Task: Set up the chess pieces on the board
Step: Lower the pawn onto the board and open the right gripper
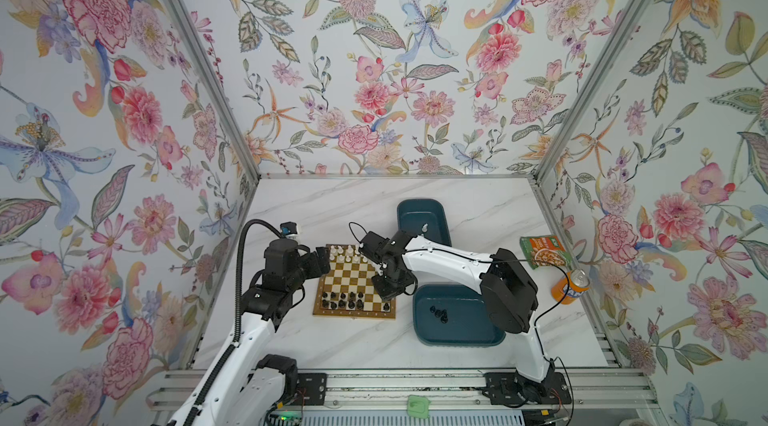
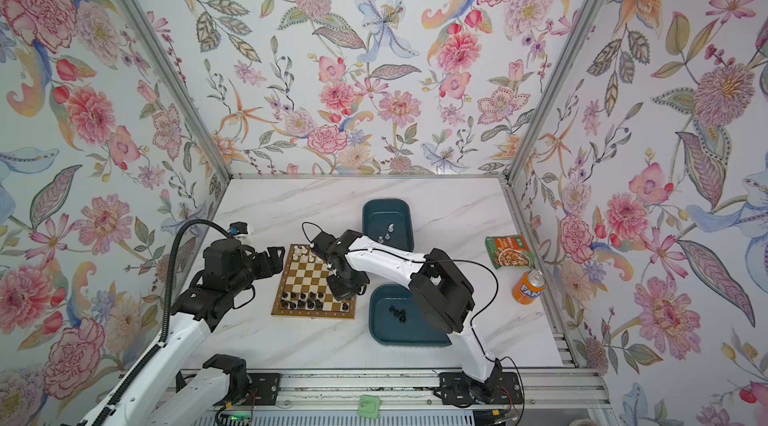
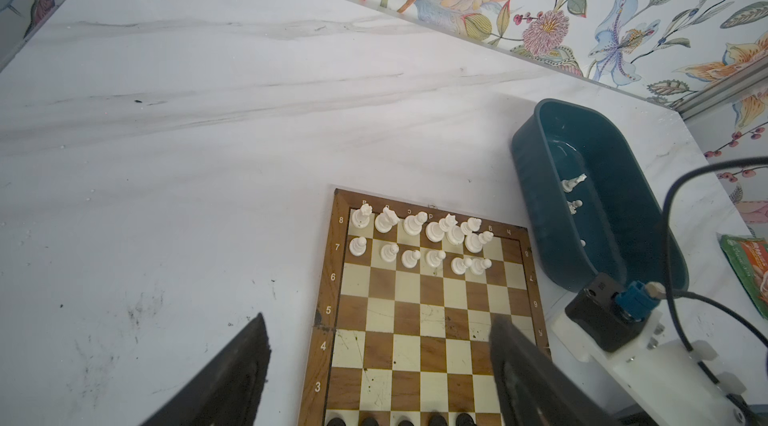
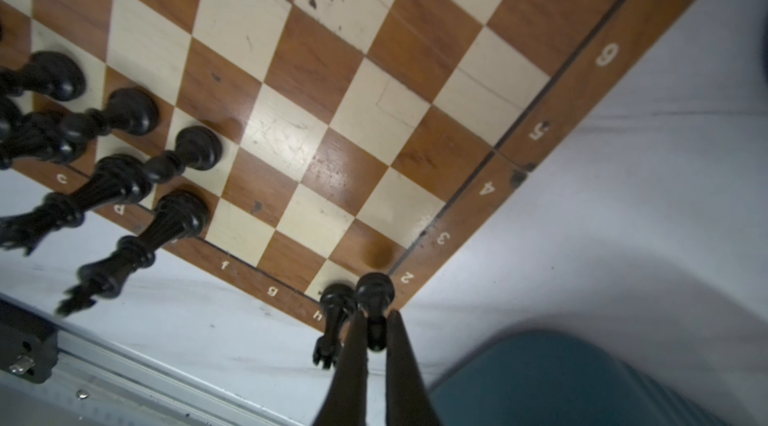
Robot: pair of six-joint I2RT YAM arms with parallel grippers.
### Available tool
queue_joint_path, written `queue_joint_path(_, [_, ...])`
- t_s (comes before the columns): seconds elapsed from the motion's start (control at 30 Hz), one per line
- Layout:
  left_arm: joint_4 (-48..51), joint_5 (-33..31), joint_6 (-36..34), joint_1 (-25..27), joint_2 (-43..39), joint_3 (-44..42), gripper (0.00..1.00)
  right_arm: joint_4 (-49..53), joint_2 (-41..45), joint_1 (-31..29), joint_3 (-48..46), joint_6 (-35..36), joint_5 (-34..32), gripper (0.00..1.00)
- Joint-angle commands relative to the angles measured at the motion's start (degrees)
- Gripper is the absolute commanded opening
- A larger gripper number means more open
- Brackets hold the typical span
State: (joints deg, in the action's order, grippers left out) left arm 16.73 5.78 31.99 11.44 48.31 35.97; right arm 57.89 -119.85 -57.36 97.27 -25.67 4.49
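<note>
Few black pieces [image 1: 438, 313] in tub [image 1: 457, 336]; right claw [image 4: 376, 315] tight on pawn [image 4: 375, 293], left claw [image 3: 378, 318] wide

Left fingers [image 3: 232, 374] wide apart, arm outstretched; right fingers [image 4: 399, 361] tight on a black pawn [image 4: 375, 291], wrist downward

Scuffed wooden board [image 4: 316, 83], glossy black pieces [image 4: 183, 211], marble-look matt table [image 3: 166, 153], smooth plastic tubs [image 3: 648, 236].

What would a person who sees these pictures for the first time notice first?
The loud floral wallpaper all around comes first. Next, the board in the middle of the table, white pieces along its far edge and black pieces along the near. The right pincer is shut on a black pawn at the board's near right corner.
</note>
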Motion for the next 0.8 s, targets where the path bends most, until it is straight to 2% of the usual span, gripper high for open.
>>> queue_joint_path(0.0, [0.6, 0.5, 0.2, -0.7, -1.1, -0.7, 0.84, 1.4, -1.7, -0.3, 2.1, 1.1, -0.7, 0.08])
queue_joint_path(0.57, [0.7, 0.3, -0.2, -0.8, -2.3, -1.5, 0.84, 1.0, -3.3, -0.5, 2.7, 0.6, 0.3, 0.09])
queue_joint_path(0.77, [1.0, 0.6, -0.8, -1.1, -2.6, -1.6, 0.84, 1.1, -3.7, -0.6, 2.7, 0.3, 0.6, 0.15])
